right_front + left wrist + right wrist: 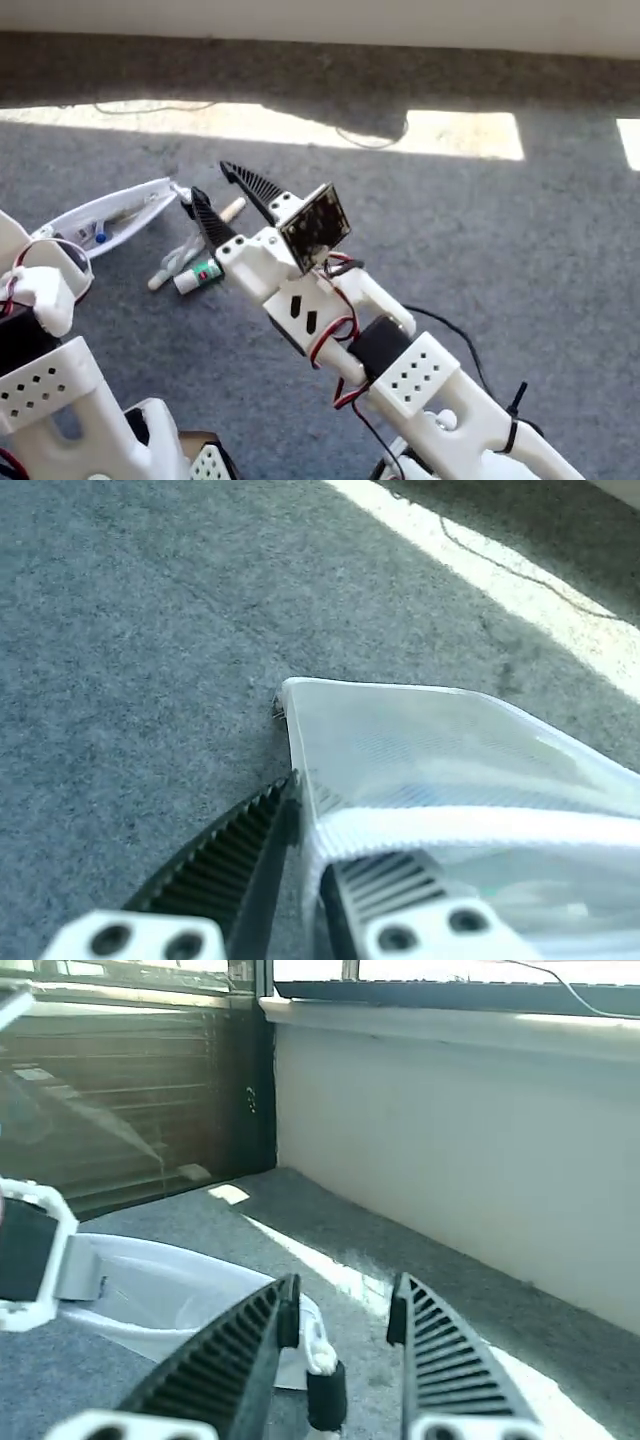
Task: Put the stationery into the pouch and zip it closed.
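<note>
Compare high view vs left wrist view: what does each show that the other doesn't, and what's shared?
High view adds: the right gripper, fingers open, above loose stationery lying on the carpet beside the pouch. Left wrist view adds: the left gripper, fingers shut on the pouch's edge. Shared: the white pouch, the grey carpet, and a sunlit strip with a cable across it.

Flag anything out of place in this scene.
Several stationery pieces lie loose on the carpet beside the pouch, not inside it. The pouch is tilted, its edge clamped by the left gripper. The right gripper is open above them.
</note>
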You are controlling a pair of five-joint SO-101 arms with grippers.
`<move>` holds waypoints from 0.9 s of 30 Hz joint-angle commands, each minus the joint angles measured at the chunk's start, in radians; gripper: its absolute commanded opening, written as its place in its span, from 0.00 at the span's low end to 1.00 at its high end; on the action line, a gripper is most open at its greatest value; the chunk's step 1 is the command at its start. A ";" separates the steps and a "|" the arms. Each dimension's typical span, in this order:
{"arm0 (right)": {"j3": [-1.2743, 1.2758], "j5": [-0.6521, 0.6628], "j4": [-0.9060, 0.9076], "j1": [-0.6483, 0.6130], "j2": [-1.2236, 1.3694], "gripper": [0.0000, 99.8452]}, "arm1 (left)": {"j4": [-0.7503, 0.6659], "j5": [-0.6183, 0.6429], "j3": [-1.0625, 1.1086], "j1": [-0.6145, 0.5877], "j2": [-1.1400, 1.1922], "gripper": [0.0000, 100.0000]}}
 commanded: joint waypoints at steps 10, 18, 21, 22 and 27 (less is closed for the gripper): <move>-0.271 -0.127 0.278 0.157 -0.035 0.14 | -0.025 0.071 0.028 -0.236 -0.300 0.01; -0.303 -0.127 0.420 0.171 -0.033 0.14 | -0.025 0.069 0.053 -0.234 -0.320 0.01; -0.298 -0.127 0.455 0.174 -0.010 0.14 | -0.025 0.069 0.053 -0.234 -0.317 0.01; -0.294 -0.129 0.481 0.174 0.018 0.14 | -0.025 0.069 0.053 -0.234 -0.312 0.01; -0.298 -0.259 0.545 0.174 0.243 0.14 | -0.025 0.066 0.053 -0.236 -0.268 0.01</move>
